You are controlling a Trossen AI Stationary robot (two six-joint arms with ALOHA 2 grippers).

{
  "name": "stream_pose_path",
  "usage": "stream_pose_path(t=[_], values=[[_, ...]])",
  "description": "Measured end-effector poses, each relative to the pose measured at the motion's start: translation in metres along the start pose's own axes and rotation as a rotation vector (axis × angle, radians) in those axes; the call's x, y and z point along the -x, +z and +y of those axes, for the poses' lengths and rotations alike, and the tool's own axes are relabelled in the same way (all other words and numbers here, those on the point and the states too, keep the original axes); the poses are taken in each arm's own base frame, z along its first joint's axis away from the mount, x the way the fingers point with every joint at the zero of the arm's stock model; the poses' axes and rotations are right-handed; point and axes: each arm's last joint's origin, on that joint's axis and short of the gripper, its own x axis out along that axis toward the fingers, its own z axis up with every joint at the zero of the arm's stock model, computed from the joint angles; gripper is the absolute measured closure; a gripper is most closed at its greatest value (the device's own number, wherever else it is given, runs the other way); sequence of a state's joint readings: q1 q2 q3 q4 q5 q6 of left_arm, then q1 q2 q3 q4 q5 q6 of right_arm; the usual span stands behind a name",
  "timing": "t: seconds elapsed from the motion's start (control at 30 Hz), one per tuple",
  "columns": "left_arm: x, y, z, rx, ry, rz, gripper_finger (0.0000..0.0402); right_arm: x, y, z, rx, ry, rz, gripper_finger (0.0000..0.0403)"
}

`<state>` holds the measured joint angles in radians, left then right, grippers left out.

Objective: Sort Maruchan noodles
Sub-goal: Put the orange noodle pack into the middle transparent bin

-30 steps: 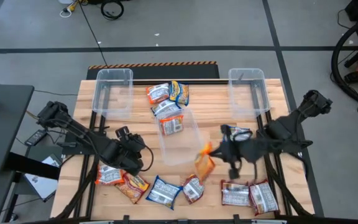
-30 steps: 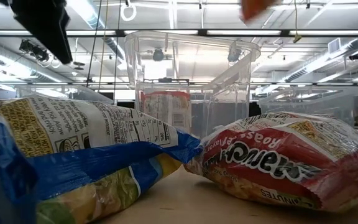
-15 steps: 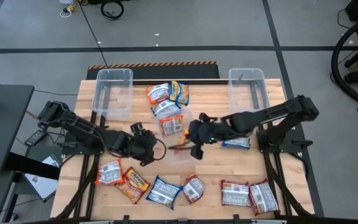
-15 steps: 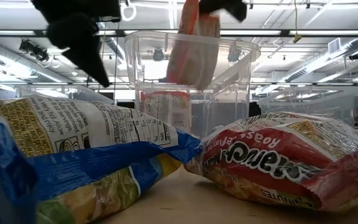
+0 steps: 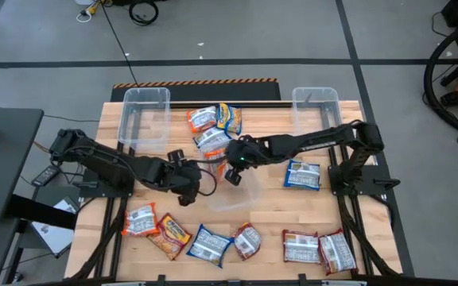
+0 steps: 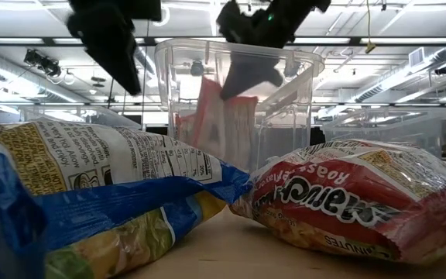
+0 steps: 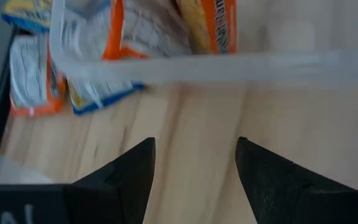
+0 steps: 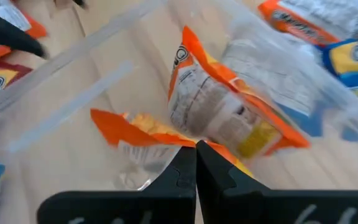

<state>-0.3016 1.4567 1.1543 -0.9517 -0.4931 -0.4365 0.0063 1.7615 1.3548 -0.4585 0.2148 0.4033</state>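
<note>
Reaching over the middle bin [image 5: 237, 184], the right claw [image 5: 233, 164] is pinching an orange noodle packet [image 8: 143, 138] w/ its tips pressed together on the wrapper edge, packet hanging down inside the bin next to another orange packet [image 8: 229, 109] already in there. Left claw [image 7: 194, 171] sits spread w/ nothing in it, well above the surface [image 5: 273, 218] just beside the bin's near wall. Other packets are scattered: a row along the front edge incl. a blue one [image 5: 207, 245] and red ones [image 5: 319, 249], a few btwn the two far bins. Risk imo: the grip is only on a thin crinkly edge, so it could slip early or snag on the rim; also the two arms are v. close and might bump.
</note>
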Motion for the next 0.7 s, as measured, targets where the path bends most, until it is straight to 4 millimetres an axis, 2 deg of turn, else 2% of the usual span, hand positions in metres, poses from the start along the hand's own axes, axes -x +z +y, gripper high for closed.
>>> stream_pose_path(t=[0.13,0.33,0.5,0.7], values=[[0.023,-0.005,-0.004,-0.011,-0.057,0.101,0.0176,-0.014,0.005,-0.01,0.019,0.006,-0.019,0.04],[0.04,-0.022,-0.023,0.0,-0.144,0.178,0.0175,-0.026,0.008,-0.017,0.084,0.001,-0.03,0.0388],[0.057,-0.037,-0.026,0.091,-0.131,0.196,0.0168,-0.035,0.008,-0.017,0.135,0.003,-0.063,0.0375],[0.081,-0.061,-0.034,0.26,-0.159,0.267,0.0151,-0.034,0.007,-0.014,0.213,-0.016,-0.067,0.0344]])
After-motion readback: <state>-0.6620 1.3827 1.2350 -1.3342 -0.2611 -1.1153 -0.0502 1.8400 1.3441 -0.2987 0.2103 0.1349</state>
